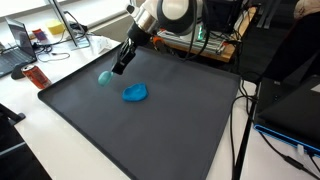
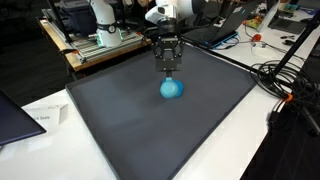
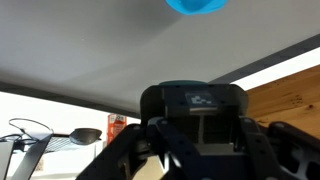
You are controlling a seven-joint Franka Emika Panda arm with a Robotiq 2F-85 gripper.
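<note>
You are holding the gripper (image 1: 119, 70) above the dark mat (image 1: 150, 130) in the upper left part of the frame, with its fingers drawn narrow and a teal ball held between them. In an exterior view the gripper (image 2: 170, 71) is hanging at the upper middle of the frame, well above the level of the blue cloth (image 2: 172, 89), and the two are not touching. In an exterior view the blue cloth (image 1: 134, 93) is lying crumpled on the mat, right of and below the fingers, with its long axis running from lower left up to the right. The small teal ball (image 1: 105, 77) is hanging clear of the mat in the fingers. In the wrist view the blue cloth (image 3: 196, 6) is showing at the top edge, mostly cut off. The mat is covering the surface (image 1: 30, 120).
</note>
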